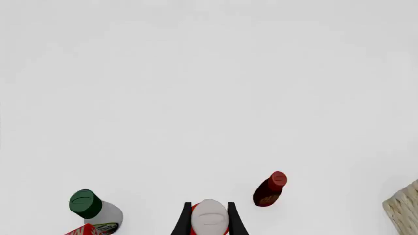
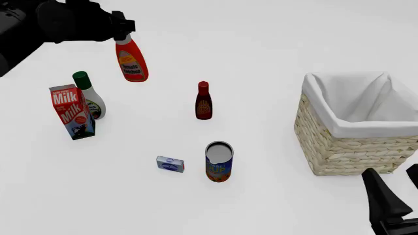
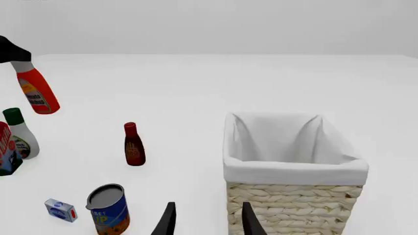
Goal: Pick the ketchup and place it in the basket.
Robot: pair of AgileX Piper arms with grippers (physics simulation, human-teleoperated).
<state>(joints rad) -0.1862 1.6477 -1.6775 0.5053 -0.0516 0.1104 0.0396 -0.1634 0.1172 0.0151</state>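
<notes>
The ketchup [image 2: 131,62], a red-orange bottle with a grey-white cap, hangs tilted in the air above the table at the back left. My left gripper [image 2: 124,29] is shut on its cap end. In the left wrist view the cap of the ketchup [image 1: 210,213] sits between the dark fingers [image 1: 185,221]. The basket [image 2: 353,149], tan wicker with white lining, stands on the right and is seen close in the right wrist view [image 3: 294,208]. My right gripper [image 2: 395,188] hovers open near the front right corner, in front of the basket, holding nothing.
A milk carton [image 2: 70,111] and a white bottle with a green cap [image 2: 88,98] stand at the left. A small dark-red bottle [image 2: 203,101] is in the middle. A tin can [image 2: 219,162] and a small blue box [image 2: 170,164] lie nearer the front.
</notes>
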